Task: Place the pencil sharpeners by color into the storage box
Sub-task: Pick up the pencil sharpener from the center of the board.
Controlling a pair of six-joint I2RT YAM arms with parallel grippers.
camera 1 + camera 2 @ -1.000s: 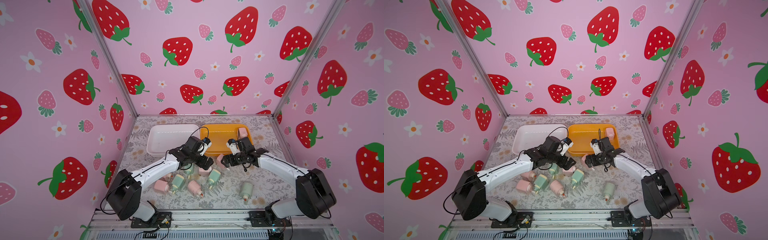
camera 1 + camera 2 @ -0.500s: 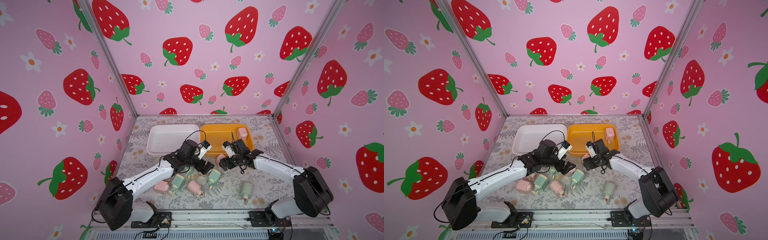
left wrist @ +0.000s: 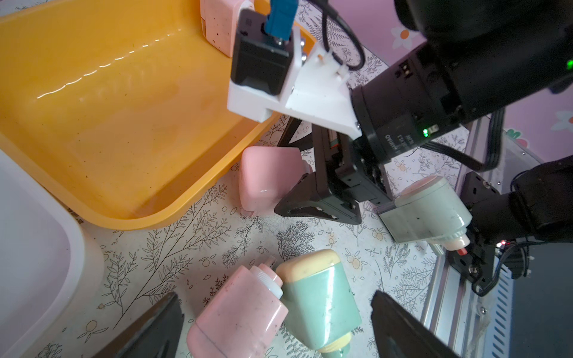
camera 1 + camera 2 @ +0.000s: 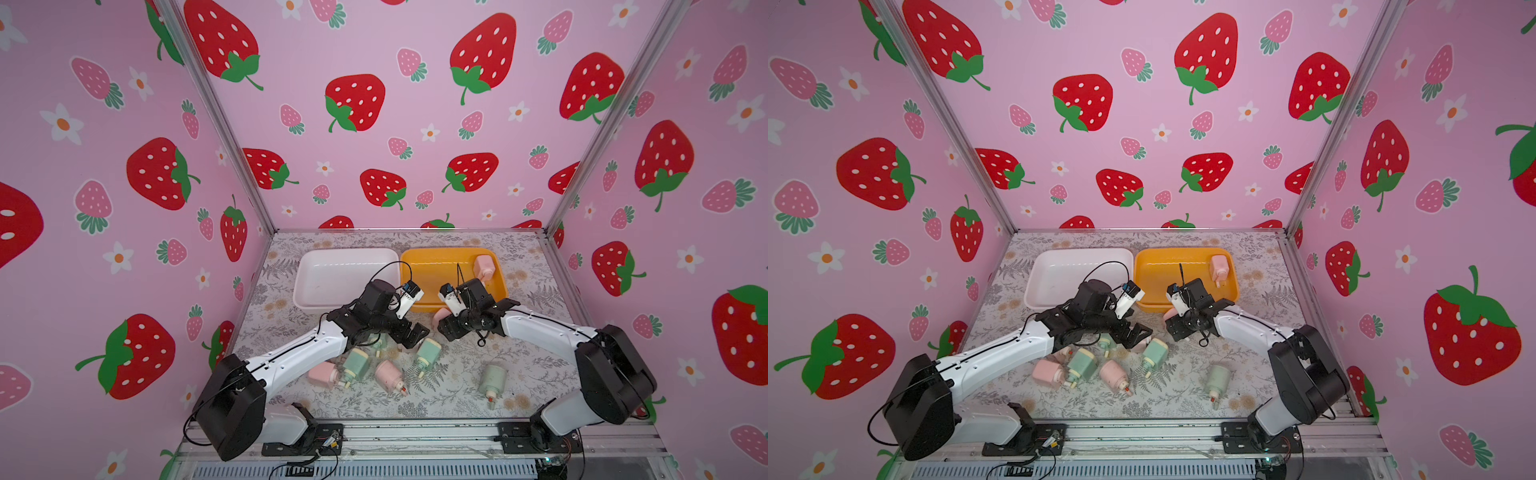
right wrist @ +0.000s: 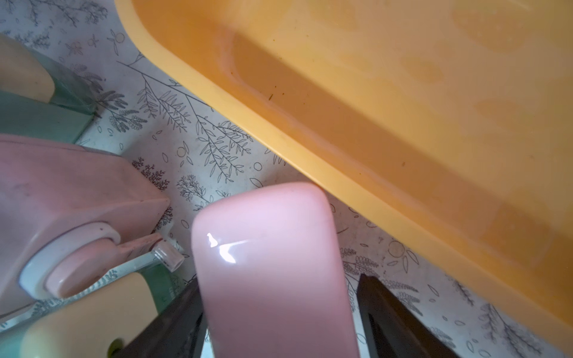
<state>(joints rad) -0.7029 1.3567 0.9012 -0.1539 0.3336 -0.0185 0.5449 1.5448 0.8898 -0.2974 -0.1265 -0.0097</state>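
- Both top views: a white box (image 4: 332, 274) and an orange box (image 4: 436, 272) sit side by side along the far edge of the bench (image 4: 457, 399). A boxed pink sharpener (image 4: 484, 268) rests in the orange box's far right corner.
- Both top views: the loose pencil sharpeners (image 4: 357, 363), pink and mint green, lie mid-bench toward the near edge. A lone green sharpener (image 4: 492, 380) lies apart, toward the right edge.
- Both top views: the left gripper (image 4: 411, 336) hangs over the cluster, jaws wide apart. The right gripper (image 4: 439, 326) sits low at a rim-side pink sharpener (image 4: 440, 316), just before the orange box's near rim.
- Left wrist: the spread left fingers (image 3: 148, 328) touch nothing. Ahead of their gap a pink one (image 3: 238, 313) and a green one (image 3: 319, 297) lie touching, side by side.
- Right wrist: the rim-side pink sharpener stands between the right fingers (image 5: 397, 322). One finger meets it and a sliver of bench shows at the other, so the jaws are apart, not clamped.
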